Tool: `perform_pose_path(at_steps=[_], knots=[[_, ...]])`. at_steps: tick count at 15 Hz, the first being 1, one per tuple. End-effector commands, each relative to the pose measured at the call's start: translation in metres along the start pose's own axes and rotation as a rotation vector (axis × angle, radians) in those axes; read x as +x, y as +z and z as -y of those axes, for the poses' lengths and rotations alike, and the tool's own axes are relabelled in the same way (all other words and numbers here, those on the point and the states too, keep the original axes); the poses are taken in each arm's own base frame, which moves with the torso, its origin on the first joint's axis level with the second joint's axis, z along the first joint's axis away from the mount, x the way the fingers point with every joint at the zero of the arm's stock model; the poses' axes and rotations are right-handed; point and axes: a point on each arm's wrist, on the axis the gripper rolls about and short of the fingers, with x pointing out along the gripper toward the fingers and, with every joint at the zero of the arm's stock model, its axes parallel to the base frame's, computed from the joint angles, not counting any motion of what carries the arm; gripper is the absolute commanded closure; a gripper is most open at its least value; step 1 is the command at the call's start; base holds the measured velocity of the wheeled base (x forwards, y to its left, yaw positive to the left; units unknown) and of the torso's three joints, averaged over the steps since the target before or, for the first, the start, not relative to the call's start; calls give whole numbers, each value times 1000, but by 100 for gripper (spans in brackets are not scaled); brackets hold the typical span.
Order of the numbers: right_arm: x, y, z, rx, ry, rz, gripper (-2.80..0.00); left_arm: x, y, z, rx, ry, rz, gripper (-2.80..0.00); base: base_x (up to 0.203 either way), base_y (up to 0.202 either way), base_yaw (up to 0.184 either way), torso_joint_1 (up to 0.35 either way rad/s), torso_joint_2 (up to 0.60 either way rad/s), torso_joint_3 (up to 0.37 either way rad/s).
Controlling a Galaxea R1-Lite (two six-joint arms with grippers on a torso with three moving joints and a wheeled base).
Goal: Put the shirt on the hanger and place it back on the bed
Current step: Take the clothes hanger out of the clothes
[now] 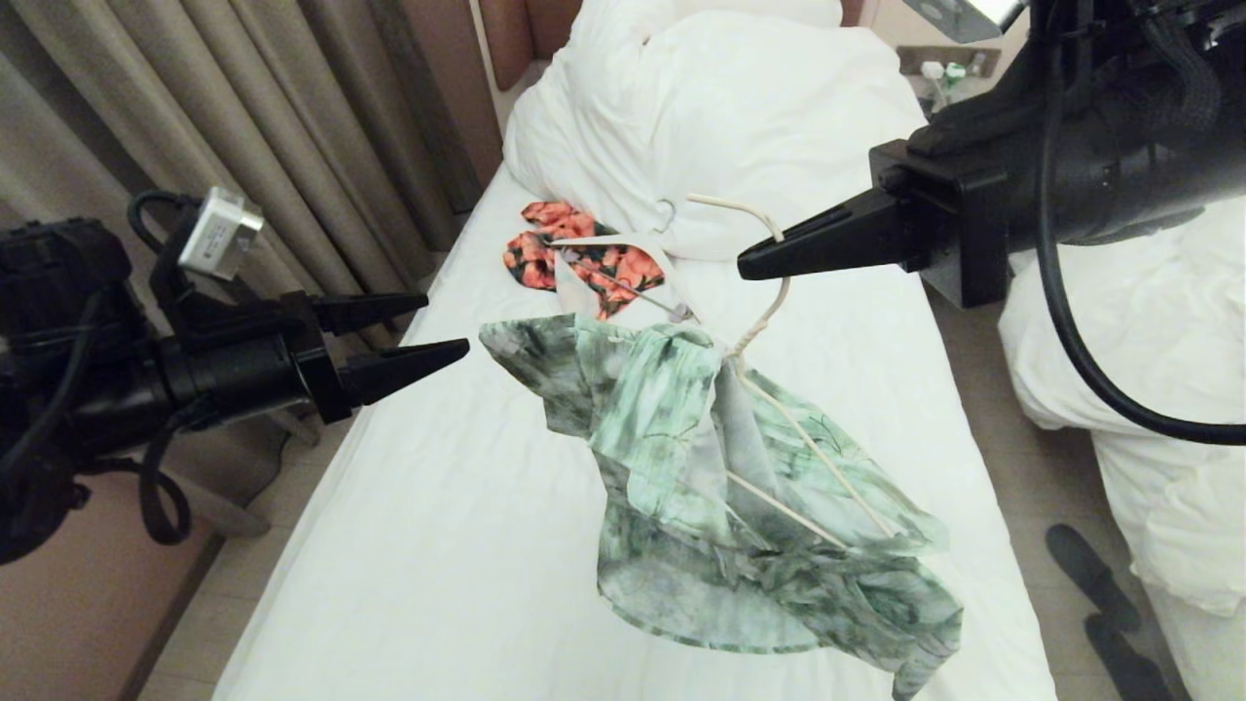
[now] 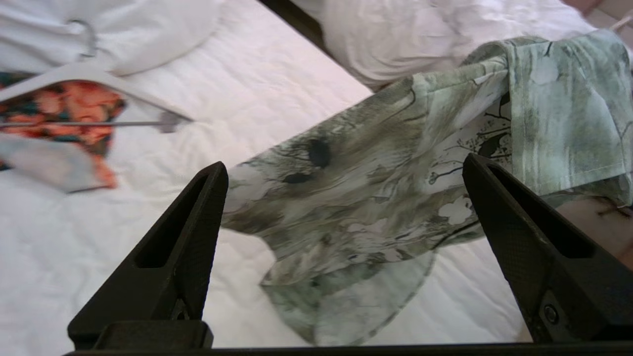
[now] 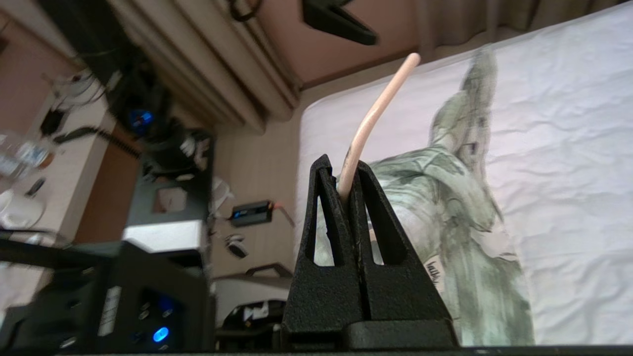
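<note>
The green-and-white shirt (image 1: 701,467) is draped over the cream wire hanger (image 1: 751,334) and hangs tilted over the bed (image 1: 438,545). My right gripper (image 1: 745,265) is shut on the hanger's hook, and the wire (image 3: 376,109) sticks out between its closed tips (image 3: 342,165). One sleeve of the shirt (image 2: 371,198) juts toward my left gripper (image 1: 443,326). That gripper stands open just beside the sleeve, apart from it, with nothing between its fingers (image 2: 343,161). The shirt's back (image 3: 460,207) trails below the right gripper.
An orange-and-black floral garment on a white clip hanger (image 1: 584,258) lies farther up the bed, below the bulky duvet (image 1: 720,107). Curtains (image 1: 243,127) run along the left side. A second white bed (image 1: 1149,389) and dark slippers (image 1: 1090,574) are on the right.
</note>
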Motion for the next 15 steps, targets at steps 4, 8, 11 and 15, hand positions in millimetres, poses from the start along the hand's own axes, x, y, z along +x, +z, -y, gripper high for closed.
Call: perform_pose_path(at_steps=[4,8,11,15], knots=[[-15,4,-17,19,8,-19,0,21,-20,10,-45,-87,-38,-280,0,0,0,0,0,0],[-15,-3,-18,33,15,-39,0,41,-43,6,-10,-114,-13,-280,0,0,0,0,0,0],[-13,-10,-17,56,26,-54,0,54,-57,12,46,-146,49,-280,0,0,0,0,0,0],[-12,-11,-16,56,38,-52,0,64,-62,32,33,-220,46,-280,0,0,0,0,0,0]])
